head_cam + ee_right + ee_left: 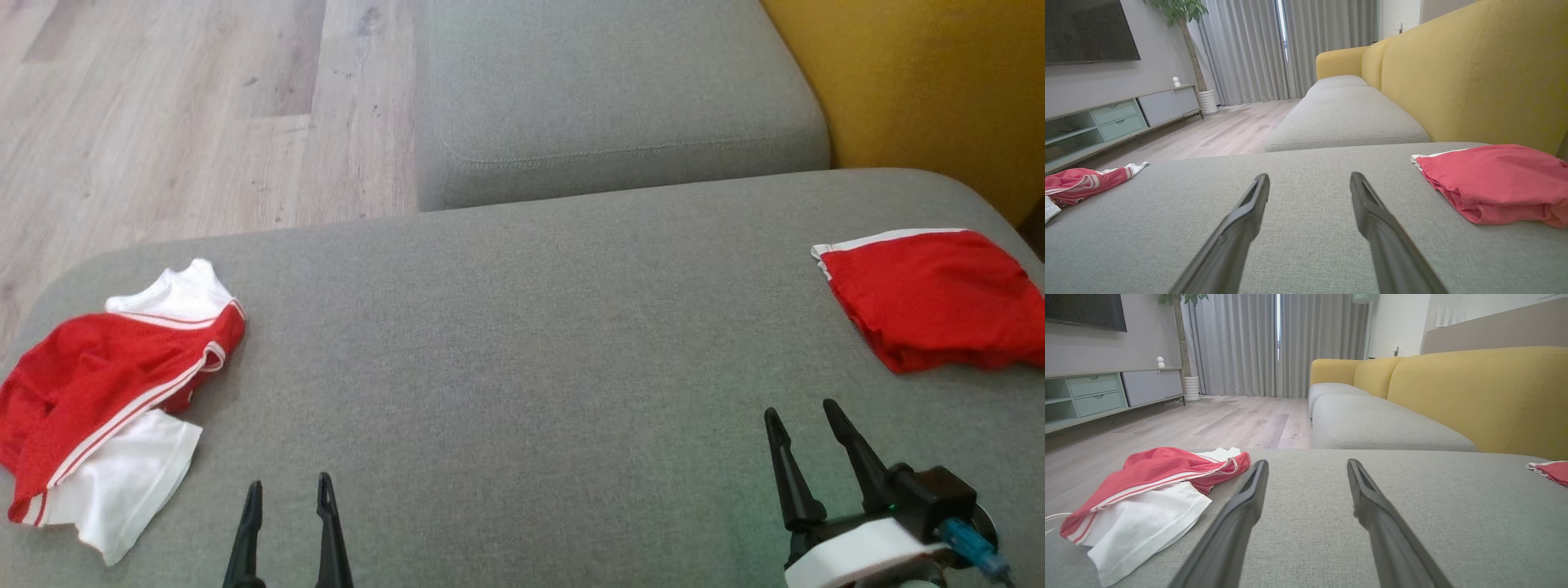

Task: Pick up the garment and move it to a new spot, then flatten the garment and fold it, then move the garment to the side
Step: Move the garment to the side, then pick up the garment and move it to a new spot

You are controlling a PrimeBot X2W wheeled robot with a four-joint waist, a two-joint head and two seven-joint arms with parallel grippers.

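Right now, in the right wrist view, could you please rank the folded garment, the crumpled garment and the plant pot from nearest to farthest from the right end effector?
1. Folded garment, close by on the right.
2. Crumpled garment, at the cushion's far left.
3. Plant pot, across the floor by the curtains.

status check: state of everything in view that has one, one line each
left garment, crumpled, not folded
right garment, folded, lying flat
left tool, open, empty
right tool, open, empty
drawers, shut
curtains, drawn, narrow gap
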